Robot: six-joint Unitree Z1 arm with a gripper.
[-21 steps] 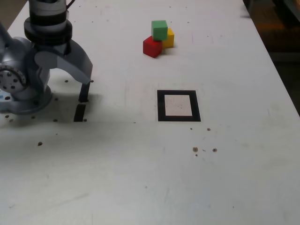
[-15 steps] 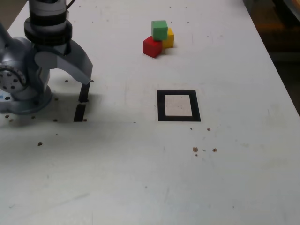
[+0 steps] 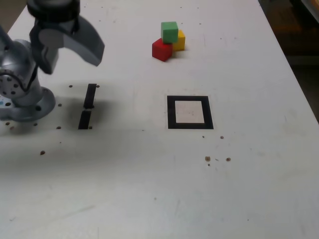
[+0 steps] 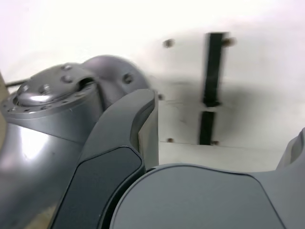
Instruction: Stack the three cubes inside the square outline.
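The three cubes sit bunched together at the far middle of the table in the exterior view: the red cube (image 3: 162, 50) in front, the yellow cube (image 3: 180, 41) behind it to the exterior view's right, and the green cube (image 3: 169, 31) resting on top of them. The square outline (image 3: 190, 112), black tape around a white centre, lies nearer the camera with nothing inside. My gripper (image 3: 72, 63) hangs above the table at the exterior view's left, far from the cubes, open and holding nothing. The wrist view shows two grey fingers (image 4: 121, 143); no cubes appear there.
Two short black tape strips (image 3: 90, 95) (image 3: 84, 119) lie end to end below the gripper, also seen as tape strips (image 4: 213, 71) in the wrist view. The arm's grey base (image 3: 20, 97) stands at the exterior view's left edge. Small dark specks (image 3: 208, 159) dot the white table (image 3: 149, 189).
The gripper has risen from just over the tape strips, so the upper strip now shows fully. Cubes and outline have not moved.
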